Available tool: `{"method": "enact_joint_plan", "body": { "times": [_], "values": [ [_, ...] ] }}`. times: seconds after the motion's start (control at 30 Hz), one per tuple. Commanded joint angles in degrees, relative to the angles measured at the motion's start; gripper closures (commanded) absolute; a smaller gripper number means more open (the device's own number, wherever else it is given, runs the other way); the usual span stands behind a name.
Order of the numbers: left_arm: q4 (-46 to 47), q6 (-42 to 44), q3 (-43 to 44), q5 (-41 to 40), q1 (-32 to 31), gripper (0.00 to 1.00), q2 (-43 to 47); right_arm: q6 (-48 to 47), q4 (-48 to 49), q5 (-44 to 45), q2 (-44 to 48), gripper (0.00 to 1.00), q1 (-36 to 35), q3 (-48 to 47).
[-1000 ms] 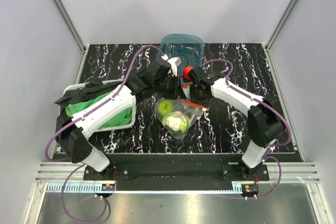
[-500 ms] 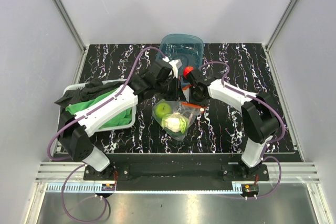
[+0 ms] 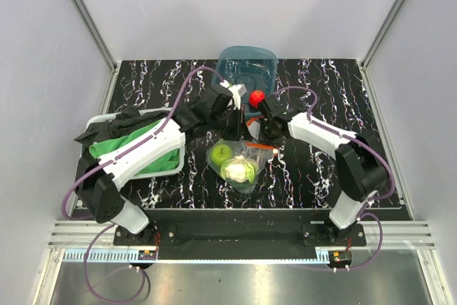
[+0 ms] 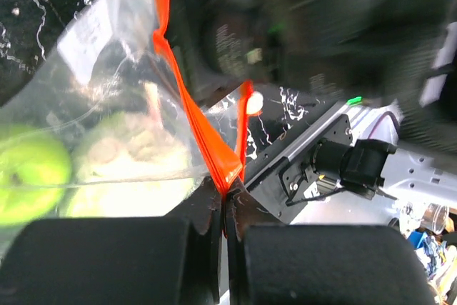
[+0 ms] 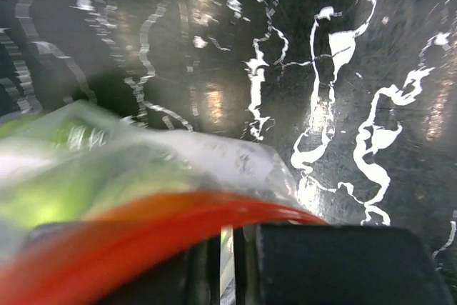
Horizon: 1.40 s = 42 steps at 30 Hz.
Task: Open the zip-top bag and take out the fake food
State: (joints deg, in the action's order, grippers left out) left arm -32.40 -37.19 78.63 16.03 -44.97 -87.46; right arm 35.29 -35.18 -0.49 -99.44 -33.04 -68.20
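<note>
The zip-top bag (image 3: pixel 245 164) lies at the table's centre, green apple (image 3: pixel 221 153) and cauliflower (image 3: pixel 240 170) inside. At its 12 o'clock edge, the left gripper (image 4: pixel 225 201) and right gripper (image 5: pixel 230 248) each pinch the orange zip strip (image 4: pixel 203 133) tight. The teal tub (image 3: pixel 247 64) sits beyond.

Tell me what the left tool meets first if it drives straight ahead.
The left tool pinches the orange strip of the zip-top bag; straight on, it would push the bag into the right tool, the dark blur just beyond. Depth is unclear.
</note>
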Motion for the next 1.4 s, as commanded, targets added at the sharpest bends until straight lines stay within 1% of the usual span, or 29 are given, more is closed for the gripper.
{"method": "enact_joint_plan", "body": {
  "times": [0.0, 0.13, 0.2, 0.37, 0.57, 0.73, 0.87, 1.0, 1.37],
  "values": [
    [3.5, -1.2, -2.2, -0.2, -0.1, 1.00, 5.9, -3.9, 1.2, 1.1, 7.6, 1.00, -0.4, -0.6],
    [3.5, -1.2, -2.1, -1.0, -0.1, 1.00, 6.8, -6.3, 1.1, 0.9, 11.6, 1.00, -3.8, -1.3],
    [3.3, -1.4, -1.8, -1.1, -0.1, 1.00, 7.0, -7.2, 1.0, 1.3, 15.4, 1.00, -4.8, -1.1],
    [2.6, -1.8, -2.4, -2.8, 0.0, 1.00, 8.4, -10.2, 0.2, 3.7, 24.0, 1.00, -5.4, -0.5],
    [2.5, -2.9, -3.2, -2.9, 0.0, 1.00, 8.0, -12.3, -0.8, 5.1, 28.8, 1.00, -5.4, -2.3],
    [2.6, -4.4, -3.0, -2.6, -0.2, 1.00, 7.6, -13.5, -0.8, 4.2, 29.0, 1.00, -5.3, -4.0],
    [3.4, -5.1, -5.1, -3.8, -0.2, 1.00, 9.0, -14.0, -0.9, 3.7, 28.6, 1.00, -5.3, -5.6],
    [4.6, -6.1, -6.9, -3.0, -0.1, 1.00, 9.2, -14.5, -1.1, 2.5, 27.9, 1.00, -5.4, -7.8],
    [4.8, -6.1, -7.7, -2.9, -0.1, 1.00, 9.6, -14.9, -1.0, 3.4, 27.6, 1.00, -5.4, -11.5]
  ]
}}
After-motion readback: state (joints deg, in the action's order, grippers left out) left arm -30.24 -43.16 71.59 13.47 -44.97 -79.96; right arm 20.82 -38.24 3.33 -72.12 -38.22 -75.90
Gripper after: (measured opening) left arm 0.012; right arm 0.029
